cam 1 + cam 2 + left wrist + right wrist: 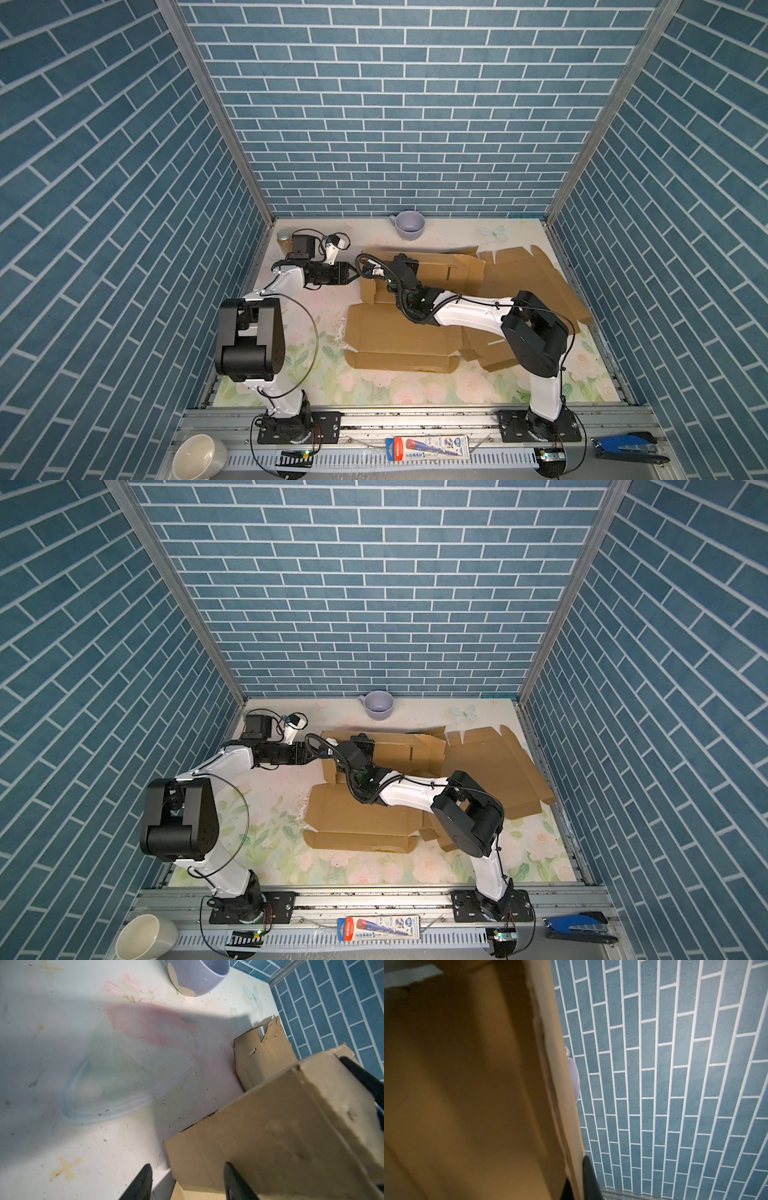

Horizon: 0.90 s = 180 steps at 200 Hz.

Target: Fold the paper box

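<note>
Brown cardboard box blank is mid-table on the floral table cover. Its base panel lies flat and the far wall panel is tipped up toward the back brick wall. Right gripper reaches across the middle and is pinched tight on the edge of a raised panel, likely holding it upright so a neighbouring flap can be turned in. The right wrist view shows cardboard sandwiched between its dark fingers. Left gripper sits low at the left end of the box with jaws parted to a middling width. The corner of a side flap lies beyond its fingers. It is not clamped as far as I can see, and looks placed to push or catch that flap. Fold judged early: only the far part is up, the near panels are flat. A second tan cardboard sheet lies flat on the right, partly under the right arm; cannot tell if it joins the box blank. Hidden: the right gripper's tips are under its own wrist and cables in both top views. The right wrist view is mostly blurred cardboard, with only a sliver of the lilac ceramic mug showing past the edge. The left wrist view has a faint clear rounded outline over the table, cannot tell what it is. The left fingers are cropped at the frame edge.
</note>
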Each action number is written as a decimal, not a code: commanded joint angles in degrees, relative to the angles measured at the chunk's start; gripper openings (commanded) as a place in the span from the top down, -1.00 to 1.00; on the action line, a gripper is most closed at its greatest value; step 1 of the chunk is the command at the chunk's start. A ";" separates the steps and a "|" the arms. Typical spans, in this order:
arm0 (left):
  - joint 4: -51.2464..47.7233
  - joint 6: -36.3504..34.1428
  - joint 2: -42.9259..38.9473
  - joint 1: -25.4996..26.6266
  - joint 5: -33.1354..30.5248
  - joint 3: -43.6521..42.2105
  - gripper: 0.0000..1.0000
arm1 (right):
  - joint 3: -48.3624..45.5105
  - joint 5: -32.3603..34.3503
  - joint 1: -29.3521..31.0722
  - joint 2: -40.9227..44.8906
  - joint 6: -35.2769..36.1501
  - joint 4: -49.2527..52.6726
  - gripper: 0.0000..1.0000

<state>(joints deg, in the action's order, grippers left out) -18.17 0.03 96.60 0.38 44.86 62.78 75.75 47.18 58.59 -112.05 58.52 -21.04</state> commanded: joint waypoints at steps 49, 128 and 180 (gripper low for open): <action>-6.68 -3.34 -2.11 1.72 -2.07 -3.98 -0.11 | -1.08 -1.36 0.21 1.39 -2.70 -0.28 1.00; -0.29 -0.07 -1.41 2.30 -1.52 -4.39 -0.07 | -0.76 -3.96 0.02 1.83 -6.48 4.11 1.00; 13.98 6.78 -1.65 6.38 -9.15 -8.58 -0.03 | 0.34 -4.11 0.12 2.35 -9.39 7.82 1.00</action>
<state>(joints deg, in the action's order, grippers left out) -12.73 3.11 95.68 4.67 40.69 56.36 75.75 44.51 58.43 -111.90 54.43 -16.36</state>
